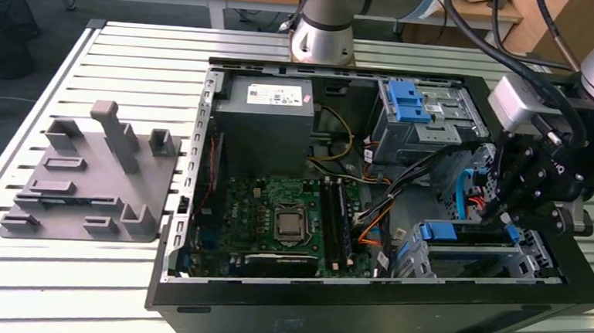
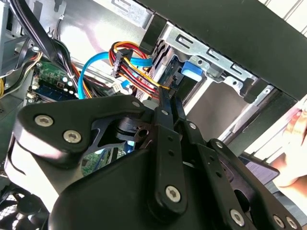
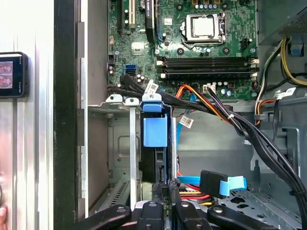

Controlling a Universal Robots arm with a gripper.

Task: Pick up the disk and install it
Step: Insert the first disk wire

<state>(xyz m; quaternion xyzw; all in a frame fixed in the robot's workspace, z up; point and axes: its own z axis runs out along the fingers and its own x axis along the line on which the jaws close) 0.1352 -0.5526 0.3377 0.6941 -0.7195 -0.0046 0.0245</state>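
Observation:
The disk (image 1: pixel 462 232) stands on edge in the metal drive cage (image 1: pixel 518 265) at the open computer case's front corner, on the exterior view's right. Its blue rail end shows in the first wrist view as the disk (image 3: pixel 155 132) and in the second wrist view as the disk (image 2: pixel 190 72). My gripper (image 1: pixel 498 216) hangs just above the cage. In both wrist views the black fingers lie pressed together, the gripper (image 3: pixel 163 184) (image 2: pixel 166 95) sitting at the disk's dark rear edge. Whether the tips touch the disk is unclear.
Red, orange and blue cables (image 3: pixel 225 184) crowd the space beside the cage. The motherboard (image 1: pixel 273 219), grey power-supply box (image 1: pixel 269 111) and an upper bay with a blue latch (image 1: pixel 412 102) fill the case. A grey fixture (image 1: pixel 90 177) sits on the slatted table. A person's hand (image 2: pixel 297 158) is near the case.

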